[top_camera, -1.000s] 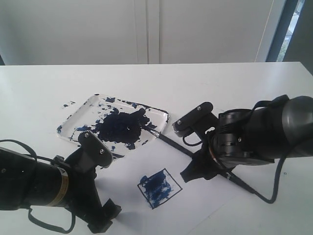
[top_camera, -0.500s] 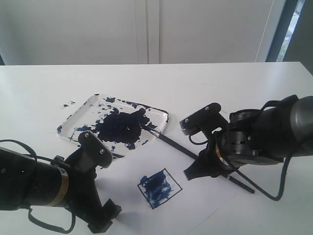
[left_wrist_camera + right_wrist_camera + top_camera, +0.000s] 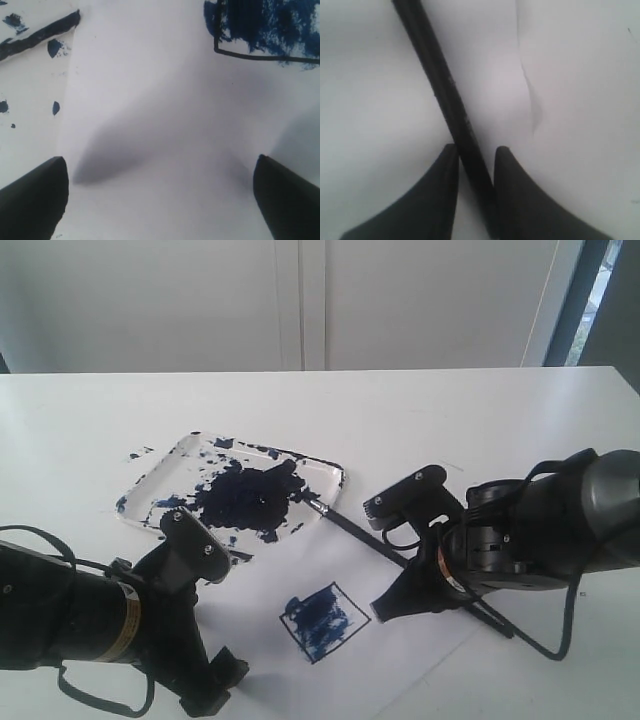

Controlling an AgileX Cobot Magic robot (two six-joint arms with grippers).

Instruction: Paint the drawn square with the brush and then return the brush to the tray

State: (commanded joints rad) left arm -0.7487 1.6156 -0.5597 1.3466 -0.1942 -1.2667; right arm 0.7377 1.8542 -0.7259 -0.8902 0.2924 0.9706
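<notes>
The brush (image 3: 360, 532) lies slanted on the table, its bristle end resting on the rim of the paint-splattered tray (image 3: 165, 472). My right gripper (image 3: 475, 148) is low over the handle (image 3: 435, 75), one finger on each side, with a thin strip of white still showing between handle and fingers. The brush rests on the surface. The drawn square (image 3: 325, 620), smeared with blue, sits on the paper in front of the tray. My left gripper (image 3: 160, 165) hovers open over bare paper, with a corner of the square (image 3: 265, 30) and the tray's edge (image 3: 30, 115) in its view.
The white paper sheet (image 3: 400, 665) covers the near table; its wavy edge (image 3: 530, 100) runs beside the brush handle. The left arm (image 3: 80, 625) fills the near left corner. A white wall stands behind the table's far edge.
The right gripper has sunk lower over the brush handle and its fingers have drawn much closer together around it. The left arm has not moved.
</notes>
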